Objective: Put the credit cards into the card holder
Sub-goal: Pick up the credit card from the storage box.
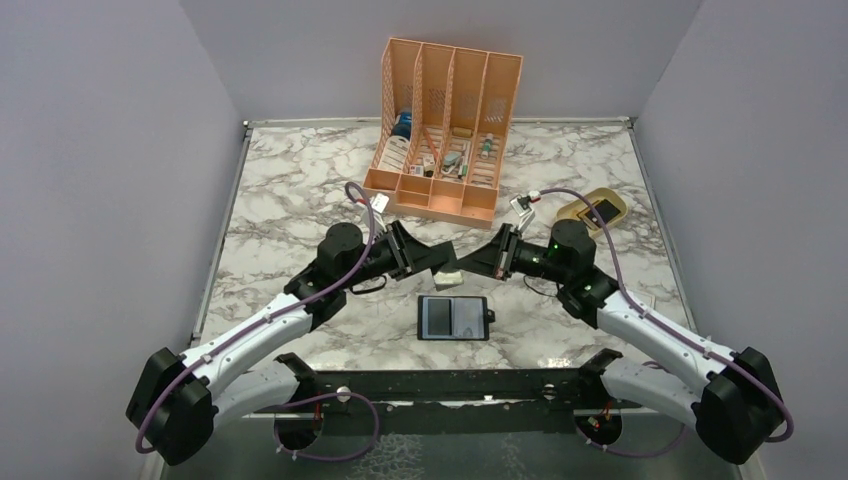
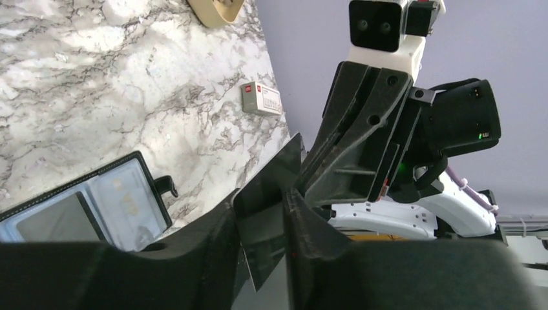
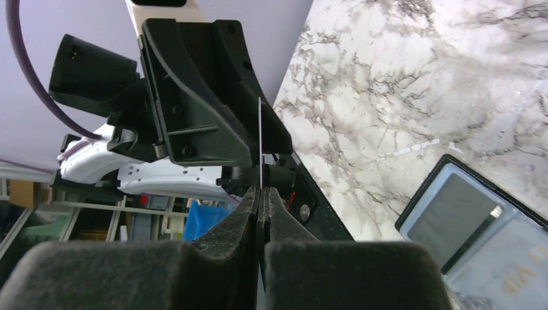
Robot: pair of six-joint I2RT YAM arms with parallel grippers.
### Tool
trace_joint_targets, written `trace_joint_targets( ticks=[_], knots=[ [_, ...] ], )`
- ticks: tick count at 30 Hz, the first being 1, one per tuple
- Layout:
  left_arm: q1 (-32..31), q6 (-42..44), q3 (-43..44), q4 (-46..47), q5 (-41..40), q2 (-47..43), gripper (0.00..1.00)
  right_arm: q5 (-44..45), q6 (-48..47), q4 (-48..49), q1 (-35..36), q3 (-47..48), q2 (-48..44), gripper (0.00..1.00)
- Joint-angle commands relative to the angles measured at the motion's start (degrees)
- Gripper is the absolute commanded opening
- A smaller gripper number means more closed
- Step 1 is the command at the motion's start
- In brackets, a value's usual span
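Left wrist view: shows a dark card (image 2: 268, 187) tilted between the fingers of the left hand (image 2: 258, 223), one finger on each side and some gap between them. Cannot tell whether those fingers press the card or only bracket it. Shows the card holder (image 2: 97, 200) lying open and flat on the marble tabletop (image 2: 97, 77) at lower left, black rim around greyish pockets, snap tab poking out at one side. Shows a whitish box (image 2: 262, 99) with red marks lying on the tabletop beyond the dark card, apart from the holder. Catches the edge of a beige dish (image 2: 205, 14) at the top of the view.

Right wrist view: shows the right hand (image 3: 260, 205) pinched together on the near edge of the dark card, seen edge-on as a thin upright line. Places the left hand straight opposite, fingers flanking the card's far part. Shows the open card holder down to the right, on the tabletop, below the raised card.

Top external view: shows both arms reaching inward, hands meeting tip to tip above the middle of the tabletop. Places the card holder just nearer than the hands. Shows an orange organizer (image 1: 503, 85) upright at the back, small items in its slots, and the beige dish off to the right with something dark lying in it.
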Motion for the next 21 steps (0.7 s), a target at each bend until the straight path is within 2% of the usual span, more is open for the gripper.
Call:
trace_joint_targets(
  ticks=[1,4,11,15,21],
  knots=[
    [0.2,-1.7,-0.57,5.08,0.97,-0.66,0.23,1.34,2.36,5.86,1.25,-1.0,-0.28,0.01],
    [0.19,-0.85,-0.64,5.14,-0.02,-1.28,0.01,1.6,1.68,4.8,1.33,-1.59,-0.18,0.01],
    [0.2,1.8,-1.28,3.9,0.52,-0.35,0.0,7.52,-5.45,-8.55,1.35,-0.5,-3.65,0.21],
    [0.2,6.83,0.33,-2.74,0.05,1.19,0.0,12.1,-9.1,-16.0,1.35,-0.69,-5.88,0.32],
    [0.2,13.14,1.69,-9.46,2.08,5.06,0.0,13.5,-13.39,-23.83,1.35,0.22,-2.11,0.37]
  ],
)
